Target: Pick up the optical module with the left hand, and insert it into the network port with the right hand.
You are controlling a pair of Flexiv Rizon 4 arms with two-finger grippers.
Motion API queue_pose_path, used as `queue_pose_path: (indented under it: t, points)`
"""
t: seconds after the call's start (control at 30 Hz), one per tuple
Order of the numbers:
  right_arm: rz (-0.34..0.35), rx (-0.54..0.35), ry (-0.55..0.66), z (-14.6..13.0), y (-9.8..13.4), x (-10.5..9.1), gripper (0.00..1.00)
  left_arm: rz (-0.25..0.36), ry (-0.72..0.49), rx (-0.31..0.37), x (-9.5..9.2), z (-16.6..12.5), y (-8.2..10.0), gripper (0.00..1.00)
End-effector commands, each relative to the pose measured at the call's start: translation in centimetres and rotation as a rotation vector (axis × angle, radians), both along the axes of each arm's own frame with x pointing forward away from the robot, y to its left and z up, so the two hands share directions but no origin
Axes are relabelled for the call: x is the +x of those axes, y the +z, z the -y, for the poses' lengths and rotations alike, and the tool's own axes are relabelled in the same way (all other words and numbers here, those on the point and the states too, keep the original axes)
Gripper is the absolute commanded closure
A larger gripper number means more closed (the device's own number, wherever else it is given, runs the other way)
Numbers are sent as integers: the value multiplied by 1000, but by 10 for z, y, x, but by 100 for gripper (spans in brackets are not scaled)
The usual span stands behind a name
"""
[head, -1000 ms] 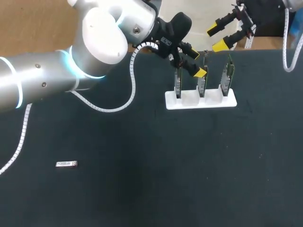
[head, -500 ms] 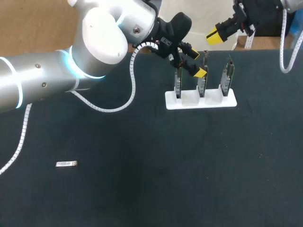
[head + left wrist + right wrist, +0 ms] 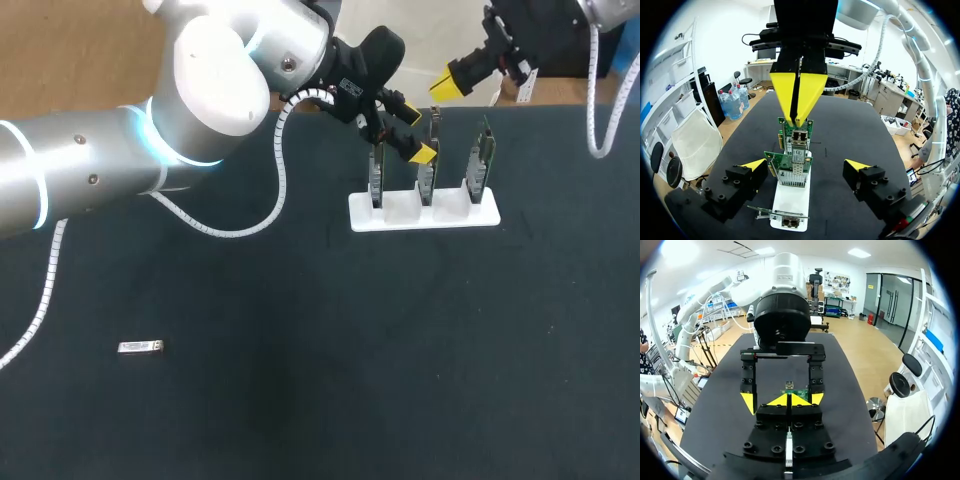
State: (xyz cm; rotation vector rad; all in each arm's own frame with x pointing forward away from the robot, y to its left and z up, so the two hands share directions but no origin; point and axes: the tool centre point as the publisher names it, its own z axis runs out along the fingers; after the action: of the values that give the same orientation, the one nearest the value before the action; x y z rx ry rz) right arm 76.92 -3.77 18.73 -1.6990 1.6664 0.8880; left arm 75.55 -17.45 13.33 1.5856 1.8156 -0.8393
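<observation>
optical module [image 3: 140, 347] flat on the table [image 3: 300, 420], well apart from the rack [image 3: 423, 216]

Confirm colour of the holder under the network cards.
White holder; shows best in the head view.

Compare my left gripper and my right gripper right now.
The left gripper has its fingers wide apart; the right gripper has its yellow tips pressed together. The left gripper hangs right at the cards in the white holder; the right gripper sits beyond the holder, by the far edge of the table. Both have black fingers with yellow tips, and neither holds the module, which lies on the table.
</observation>
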Motion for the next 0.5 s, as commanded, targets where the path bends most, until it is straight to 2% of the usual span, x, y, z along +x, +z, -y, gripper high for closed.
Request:
queue_pose_path:
  t: [0.03,0.5]
  points:
    - [-1,1,0,-1,-1,-1,100,-4,-2,6,2,1,1,0]
    - [-24,-6,-8,-2,-10,1,100,-4,-2,6,2,1,1,0]
